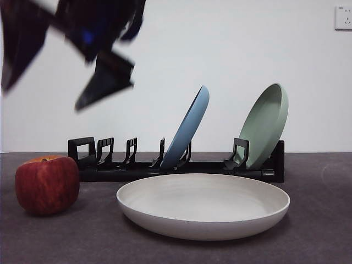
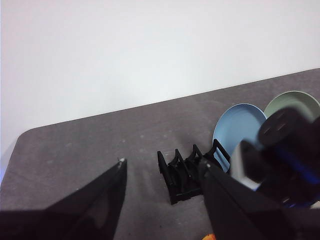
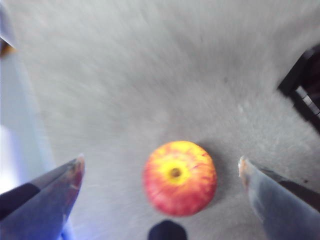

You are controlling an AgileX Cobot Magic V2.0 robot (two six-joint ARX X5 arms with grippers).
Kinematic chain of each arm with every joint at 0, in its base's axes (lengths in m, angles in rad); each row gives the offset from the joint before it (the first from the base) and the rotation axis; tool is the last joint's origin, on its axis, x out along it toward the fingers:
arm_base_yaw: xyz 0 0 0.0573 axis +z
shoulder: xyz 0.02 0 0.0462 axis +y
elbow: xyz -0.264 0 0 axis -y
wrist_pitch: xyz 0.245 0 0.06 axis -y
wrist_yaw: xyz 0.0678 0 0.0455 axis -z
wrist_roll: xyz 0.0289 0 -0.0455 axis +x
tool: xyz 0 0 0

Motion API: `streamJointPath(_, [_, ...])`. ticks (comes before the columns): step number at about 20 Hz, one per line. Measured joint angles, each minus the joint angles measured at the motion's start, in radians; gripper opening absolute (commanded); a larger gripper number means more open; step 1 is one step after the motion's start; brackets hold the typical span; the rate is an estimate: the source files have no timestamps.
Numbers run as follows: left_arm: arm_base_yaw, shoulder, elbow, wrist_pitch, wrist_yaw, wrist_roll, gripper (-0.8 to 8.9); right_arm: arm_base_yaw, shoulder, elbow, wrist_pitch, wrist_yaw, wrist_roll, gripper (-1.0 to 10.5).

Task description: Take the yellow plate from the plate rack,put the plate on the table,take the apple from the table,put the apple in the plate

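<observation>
- The yellow plate (image 1: 202, 204) lies flat on the table (image 1: 319, 231), just in front of the plate rack (image 1: 181, 165).
- The apple (image 1: 47, 184) stands on the table, at 9 o'clock from the plate and apart from it.
- The right gripper (image 3: 161, 172) hangs high over the apple, jaws wide apart and empty.
- The left gripper (image 2: 162, 170) has its jaws apart too and holds nothing.
- The blue plate (image 1: 188, 127) and the green plate (image 1: 265, 125) lean in the rack.
</observation>
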Motion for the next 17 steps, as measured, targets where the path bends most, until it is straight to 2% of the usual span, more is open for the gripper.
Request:
streamJointPath(4, [0.000,0.000,0.000,-0.020,0.000,-0.014,2.49,0.000,0.107,0.000,0.066,0.007,-0.003,6.3])
streamJointPath(9, [0.000,0.000,0.000,-0.034,0.000,-0.022,2.49,0.001,0.199,0.000,0.069,0.007,-0.010,6.2])
streamJointPath(10, [0.000,0.000,0.000,-0.034,0.000,-0.022,2.49,0.001,0.212,0.000,0.071,0.007,-0.010,5.5])
streamJointPath(11, [0.000,0.000,0.000,-0.034,0.000,-0.022,2.49,0.001,0.218,0.000,0.080,0.007,-0.010,4.3])
streamJointPath(13, [0.000,0.000,0.000,-0.035,0.000,-0.022,2.49,0.001,0.219,0.000,0.100,-0.001,-0.024,0.3])
streamJointPath(14, [0.000,0.000,0.000,-0.039,0.000,-0.022,2.49,0.001,0.219,0.000,0.098,-0.011,-0.031,-0.1])
streamJointPath(17, [0.000,0.000,0.000,-0.059,0.000,-0.023,2.49,0.002,0.219,0.000,0.096,-0.016,-0.040,-0.1])
